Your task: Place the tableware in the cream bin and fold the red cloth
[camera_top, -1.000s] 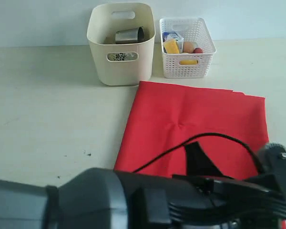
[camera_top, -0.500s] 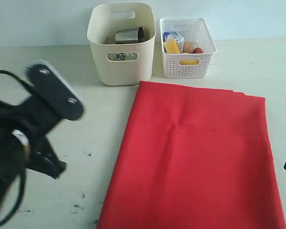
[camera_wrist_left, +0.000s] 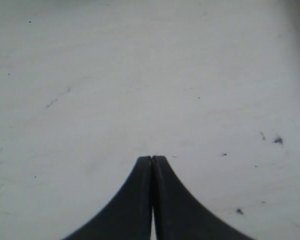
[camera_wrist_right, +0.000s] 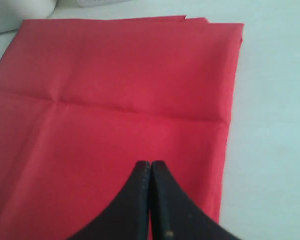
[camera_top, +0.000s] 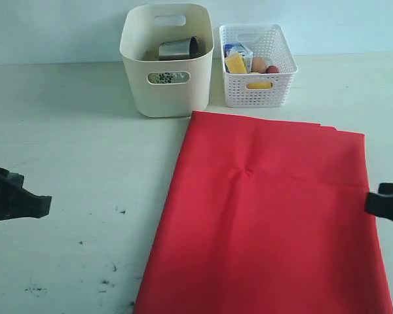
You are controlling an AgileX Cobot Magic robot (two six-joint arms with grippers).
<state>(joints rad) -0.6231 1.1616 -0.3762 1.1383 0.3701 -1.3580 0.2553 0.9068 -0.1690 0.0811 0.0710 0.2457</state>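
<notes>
The red cloth (camera_top: 268, 216) lies folded in layers on the table, its far edge close to the two bins; the right wrist view shows it too (camera_wrist_right: 115, 100). The cream bin (camera_top: 166, 62) stands at the back with a steel cup (camera_top: 178, 48) lying inside; other tableware is hidden within. My left gripper (camera_top: 39, 203) sits at the left edge over bare table, shut and empty (camera_wrist_left: 152, 158). My right gripper (camera_top: 373, 201) is at the cloth's right edge, shut with nothing held (camera_wrist_right: 150, 163), hovering over the red fabric.
A white lattice basket (camera_top: 257, 65) beside the cream bin holds a cheese wedge (camera_top: 234, 63), an egg (camera_top: 258, 63) and a milk carton (camera_top: 238, 49). Dark specks mark the pale table (camera_top: 85, 163) left of the cloth.
The left arm, which filled the foreground a second ago, has swung away to the left edge. The right gripper has come in a little at the cloth's right edge.
</notes>
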